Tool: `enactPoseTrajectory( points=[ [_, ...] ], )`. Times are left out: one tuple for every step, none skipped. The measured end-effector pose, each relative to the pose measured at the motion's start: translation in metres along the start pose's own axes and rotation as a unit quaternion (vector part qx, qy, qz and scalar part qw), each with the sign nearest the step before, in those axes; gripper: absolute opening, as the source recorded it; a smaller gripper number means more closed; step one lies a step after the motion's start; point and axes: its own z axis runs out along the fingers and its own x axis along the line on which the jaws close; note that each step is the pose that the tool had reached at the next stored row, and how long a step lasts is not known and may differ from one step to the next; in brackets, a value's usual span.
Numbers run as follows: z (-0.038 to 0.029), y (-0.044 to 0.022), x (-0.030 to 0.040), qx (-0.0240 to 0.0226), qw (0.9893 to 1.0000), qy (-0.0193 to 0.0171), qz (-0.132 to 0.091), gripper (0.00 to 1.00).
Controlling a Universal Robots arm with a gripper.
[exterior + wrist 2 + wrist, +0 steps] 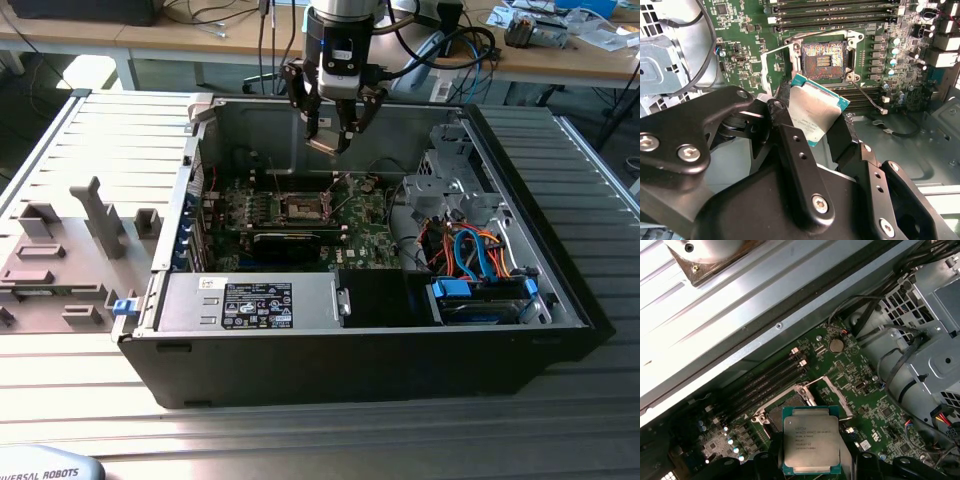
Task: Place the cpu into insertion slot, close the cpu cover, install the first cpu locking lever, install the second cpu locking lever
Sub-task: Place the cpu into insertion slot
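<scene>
My gripper [331, 135] hangs inside the open computer case, above the motherboard, shut on the cpu [324, 146]. In the second wrist view the black fingers [781, 114] pinch the cpu [815, 112], a silver-topped square chip with a teal edge, by two opposite sides. It is held tilted, above and a little to one side of the insertion slot [823, 60], whose dark centre lies bare. The first wrist view shows the cpu [811, 442] overlapping part of the insertion slot [780, 415]. The cpu cover [764, 70] [840, 400] stands swung open beside the slot. A thin lever [867, 95] sticks out from one corner.
The insertion slot [300, 207] lies mid-board in the case. A long black bar [285, 241] sits just in front of it, with the power supply [250, 302] nearer. A drive cage with blue and orange cables [480, 260] fills the exterior view's right. A grey parts fixture [60, 265] is outside, left.
</scene>
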Motion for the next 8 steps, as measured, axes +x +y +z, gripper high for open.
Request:
enactPoseTrajectory(
  points=[
    [0.0000, 0.0000, 0.0000, 0.0000, 1.0000, 0.0000, 0.000, 0.54],
    [0.0000, 0.0000, 0.0000, 0.0001, 1.0000, -0.0001, 0.000, 0.54],
    [0.0000, 0.0000, 0.0000, 0.0001, 1.0000, -0.0001, 0.001, 0.54],
    [0.0000, 0.0000, 0.0000, 0.0002, 1.0000, -0.0002, 0.001, 0.54],
    [0.0000, 0.0000, 0.0000, 0.0002, 1.0000, -0.0002, 0.002, 0.54],
    [0.0000, 0.0000, 0.0000, 0.0003, 1.0000, -0.0003, 0.002, 0.54],
    [0.0001, 0.0000, 0.0000, 0.0004, 1.0000, -0.0003, 0.003, 0.54],
    [0.0001, 0.0000, 0.0000, 0.0004, 1.0000, -0.0003, 0.003, 0.54]
  ],
)
